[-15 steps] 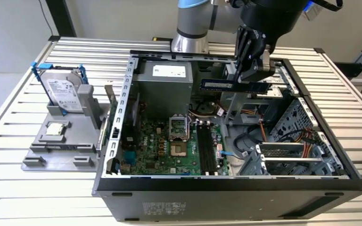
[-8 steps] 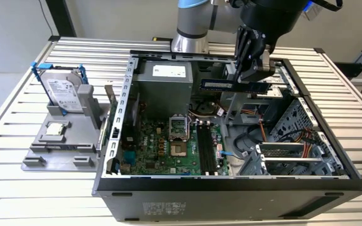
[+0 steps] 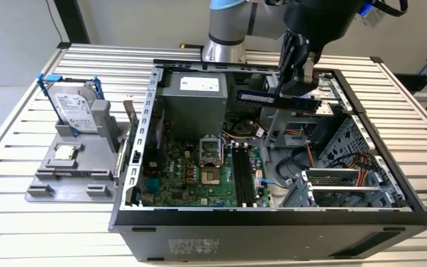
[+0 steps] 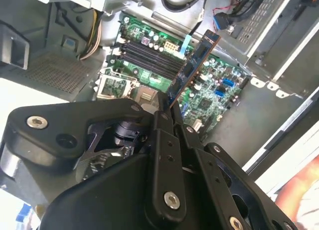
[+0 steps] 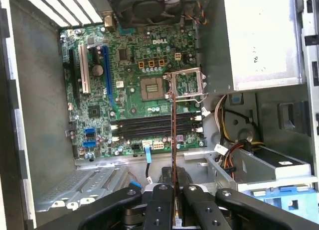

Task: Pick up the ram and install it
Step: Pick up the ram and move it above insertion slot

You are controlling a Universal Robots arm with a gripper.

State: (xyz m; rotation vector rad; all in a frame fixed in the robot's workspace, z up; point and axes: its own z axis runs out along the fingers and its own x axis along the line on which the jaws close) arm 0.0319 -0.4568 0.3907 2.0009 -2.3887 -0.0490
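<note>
Clamping shut on the ram, a long, narrow, thin dark-blue circuit stick with a small pale label, using the black two-fingered gripper. Pinching it near the middle, with the stick jutting level toward both the exterior view's left and right.

Hanging well clear of the green motherboard, up near the top rim of the open dark-grey metal computer case. Lying on its side, that case, on the slatted aluminium table.

In the second wrist view, reaching out as a blue strip from between the black fingers, over the board and apart from it. In the first wrist view, appearing edge-on as a thin line running out from the gripper. Crossing, in that picture, the row of long black memory slots. Possibly lining up square to them rather than along them, though hard to judge from this angle. Not yet seated in any slot.

Sitting at the back of the case in the exterior view, a plain grey metal power supply box.

Outside the case, toward the exterior view's left:
- Standing upright in a grey plastic fixture, a silver box-shaped hard drive in a blue frame.
- Lying flat on the same fixture, just in front of the drive, a small square silver processor chip.
</note>
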